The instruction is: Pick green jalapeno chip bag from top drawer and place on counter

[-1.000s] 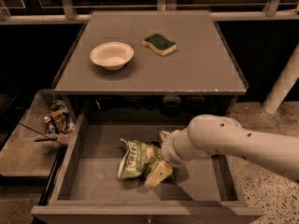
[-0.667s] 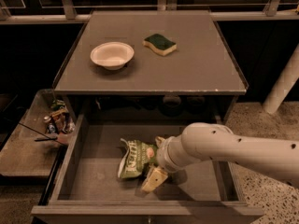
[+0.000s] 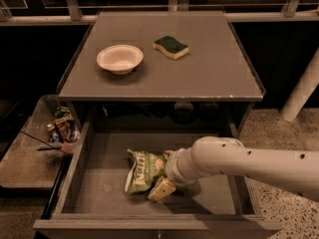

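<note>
Gripper (image 3: pixel 160 184): down inside the top drawer (image 3: pixel 74 169), at the lower right edge of the green jalapeno chip bag (image 3: pixel 142 169) and touching it or just beside it. It is still mostly open, but whether it is closing or has hold of the bag cannot be told from here; its wrist and the bag hide the contact.

Arm (image 3: pixel 249 164): reaches in from the right, over the drawer's right wall, with its pale tube lying across the drawer.

Chip bag: crumpled, lying on the drawer floor near the middle, slightly toward the front. No sign that it is lifted off the floor.

Top drawer: pulled fully open; nothing else seen in it.

Counter (image 3: pixel 164 81): carries a white bowl (image 3: pixel 119 59) at the left and a green-and-yellow sponge (image 3: pixel 171 47) at centre rear. Bare surface toward the front and right.

Side tray (image 3: pixel 22 161): lower left, with small clutter; not involved.

Assessment: the reach into the drawer is done. In my judgement the grasp is at hand but not yet made. Lifting the bag, carrying it up over the front edge and setting it on the counter remain.
</note>
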Available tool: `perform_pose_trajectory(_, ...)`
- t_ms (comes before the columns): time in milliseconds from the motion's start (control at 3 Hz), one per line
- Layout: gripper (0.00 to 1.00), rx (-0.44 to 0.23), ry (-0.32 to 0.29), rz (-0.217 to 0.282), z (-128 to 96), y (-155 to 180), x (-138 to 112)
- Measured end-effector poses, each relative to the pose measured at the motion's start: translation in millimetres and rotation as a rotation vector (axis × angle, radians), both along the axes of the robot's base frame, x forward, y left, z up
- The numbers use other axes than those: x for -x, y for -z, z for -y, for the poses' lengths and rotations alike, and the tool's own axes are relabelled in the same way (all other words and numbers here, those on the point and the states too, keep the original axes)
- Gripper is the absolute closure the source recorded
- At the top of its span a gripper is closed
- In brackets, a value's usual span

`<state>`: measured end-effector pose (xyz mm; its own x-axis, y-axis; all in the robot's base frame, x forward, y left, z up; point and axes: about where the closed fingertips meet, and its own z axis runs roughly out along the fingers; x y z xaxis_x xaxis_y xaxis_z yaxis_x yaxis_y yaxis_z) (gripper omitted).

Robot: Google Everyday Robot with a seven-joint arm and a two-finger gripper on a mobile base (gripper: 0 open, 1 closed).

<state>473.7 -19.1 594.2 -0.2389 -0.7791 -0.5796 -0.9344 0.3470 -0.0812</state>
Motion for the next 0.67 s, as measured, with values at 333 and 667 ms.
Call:
perform_pose_trajectory(333,0.41,0.000,0.000,0.000,0.0,0.0,0.0)
perform_pose_trajectory(667,0.66,0.000,0.000,0.000,0.0,0.0,0.0)
